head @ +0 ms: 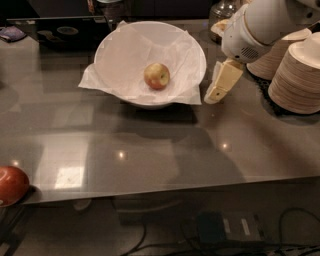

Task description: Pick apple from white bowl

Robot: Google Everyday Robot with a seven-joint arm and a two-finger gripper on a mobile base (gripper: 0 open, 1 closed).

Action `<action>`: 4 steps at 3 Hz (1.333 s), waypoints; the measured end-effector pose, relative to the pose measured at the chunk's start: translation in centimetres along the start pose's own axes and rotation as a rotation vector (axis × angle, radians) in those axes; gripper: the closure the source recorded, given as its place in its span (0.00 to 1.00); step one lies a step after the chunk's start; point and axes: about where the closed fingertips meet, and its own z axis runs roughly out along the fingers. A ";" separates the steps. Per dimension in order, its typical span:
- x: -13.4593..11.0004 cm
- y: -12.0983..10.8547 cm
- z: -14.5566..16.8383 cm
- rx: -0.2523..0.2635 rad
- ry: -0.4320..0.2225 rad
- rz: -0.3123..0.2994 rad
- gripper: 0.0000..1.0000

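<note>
A small yellow-green apple with a red blush (156,76) lies in the middle of the white bowl (112,42), which is lined with crinkled white paper whose corners hang over the rim. The bowl stands at the back centre of the grey table. My gripper (214,96) points down just right of the bowl's right rim, close to the overhanging paper corner and well above the tabletop. It holds nothing that I can see. The white arm reaches in from the upper right.
Stacks of beige paper bowls (299,75) stand at the right, right behind the arm. A larger dark red apple (12,185) sits at the table's front left edge. A glass jar (222,9) and dark objects line the back edge.
</note>
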 end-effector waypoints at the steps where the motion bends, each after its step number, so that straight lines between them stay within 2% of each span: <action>1: -0.9 -2.4 2.3 -0.004 -0.077 0.004 0.00; 2: -2.7 -3.9 4.4 -0.042 -0.184 -0.009 0.00; 3: -5.1 -4.3 6.6 -0.104 -0.269 -0.037 0.00; 4: -6.9 -4.3 8.6 -0.150 -0.304 -0.063 0.00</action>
